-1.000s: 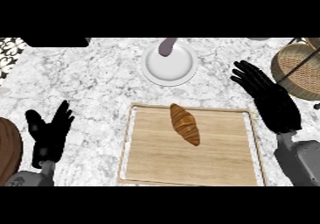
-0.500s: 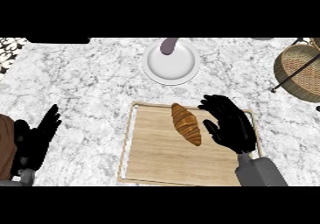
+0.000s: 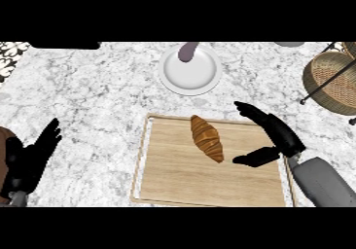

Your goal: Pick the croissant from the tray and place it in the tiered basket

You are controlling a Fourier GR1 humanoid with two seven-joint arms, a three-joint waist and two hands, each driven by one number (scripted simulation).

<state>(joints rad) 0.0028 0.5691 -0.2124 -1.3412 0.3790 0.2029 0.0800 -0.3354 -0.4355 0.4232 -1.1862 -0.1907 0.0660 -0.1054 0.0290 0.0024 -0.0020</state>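
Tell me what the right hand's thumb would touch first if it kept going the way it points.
Probably the croissant. The right hand sits over the tray, its thumb aimed left at the croissant's lower end, with only bare wood between. Height above the tray is unclear.

The tray [image 3: 167, 185] lies on the counter [image 3: 95, 97] right before me, and the croissant [image 3: 206, 137] lies on its far half, about midway across. My right hand [image 3: 274, 133] is over the tray's right edge, just beside the croissant. My left hand [image 3: 30, 158] rests near the left edge, well apart from the tray. Behind the tray sits a plate [image 3: 189, 70]. The tiered basket [image 3: 337, 80] stands at the far right.
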